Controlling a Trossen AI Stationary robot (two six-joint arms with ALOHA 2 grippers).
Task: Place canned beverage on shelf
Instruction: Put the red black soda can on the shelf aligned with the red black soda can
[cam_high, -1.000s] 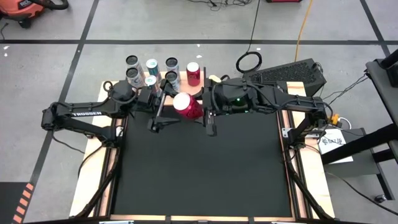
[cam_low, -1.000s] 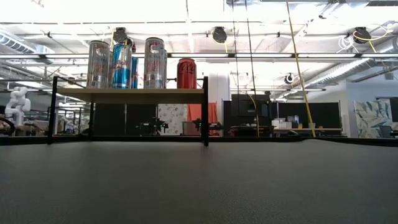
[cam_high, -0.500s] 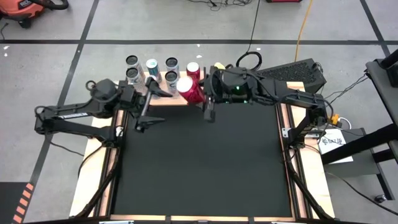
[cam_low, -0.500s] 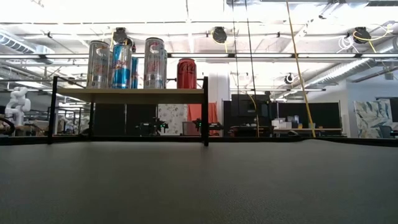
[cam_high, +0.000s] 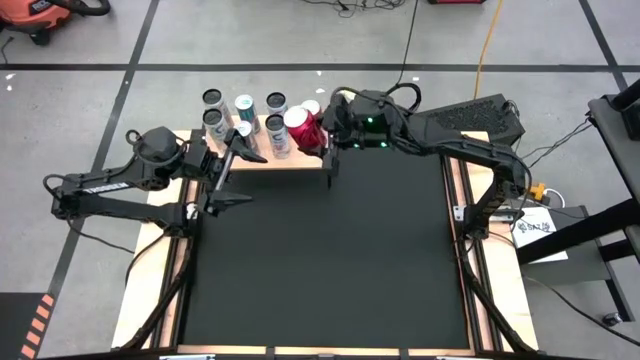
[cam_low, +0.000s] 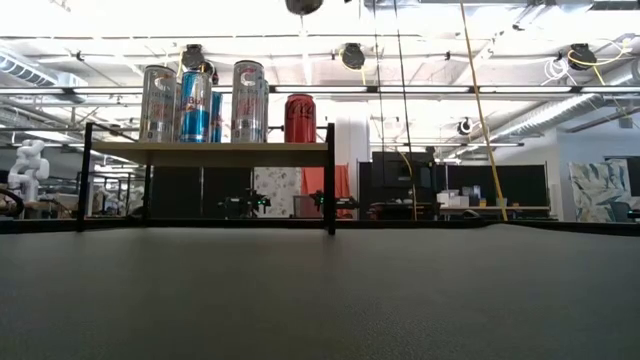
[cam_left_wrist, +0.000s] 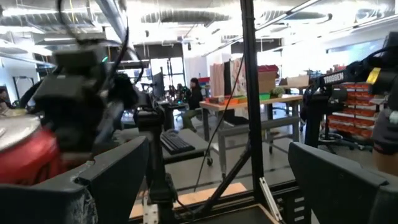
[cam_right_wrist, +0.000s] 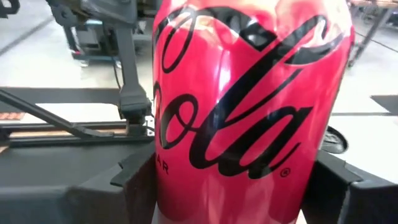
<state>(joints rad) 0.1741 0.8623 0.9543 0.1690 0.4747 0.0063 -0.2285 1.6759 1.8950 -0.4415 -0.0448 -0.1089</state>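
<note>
The red canned beverage (cam_high: 303, 130) stands upright in the air over the right end of the shelf (cam_high: 290, 162), with my right gripper (cam_high: 312, 135) shut on it; the can (cam_right_wrist: 249, 106) fills the right wrist view. On the pale wooden shelf (cam_low: 210, 151) with thin black legs stand several silver and blue cans (cam_low: 196, 104) and another red can (cam_low: 300, 118). My left gripper (cam_high: 245, 178) is open and holds nothing, just in front of the shelf's left half. In its wrist view the held can (cam_left_wrist: 25, 155) shows off to one side. My right gripper pinches the red can's side wall (cam_right_wrist: 163, 155) between its two fingers (cam_right_wrist: 134, 183), one on each side, about halfway up the can. The fingers come in level from the table's right. The can is upright and lifted clear, above the cans on the shelf.
The shelf stands at the black table's far edge, left of centre. The black mat (cam_high: 320, 270) in front of it is bare. Wooden strips (cam_high: 172, 270) edge the table. A dark part (cam_low: 303, 5) of the can or gripper dips in above the shelf's red can.
My right gripper has carried the red can toward the table's far edge, from in front of the shelf to over its right end, keeping it upright. My left gripper has drawn back toward the table's left edge, still open.
</note>
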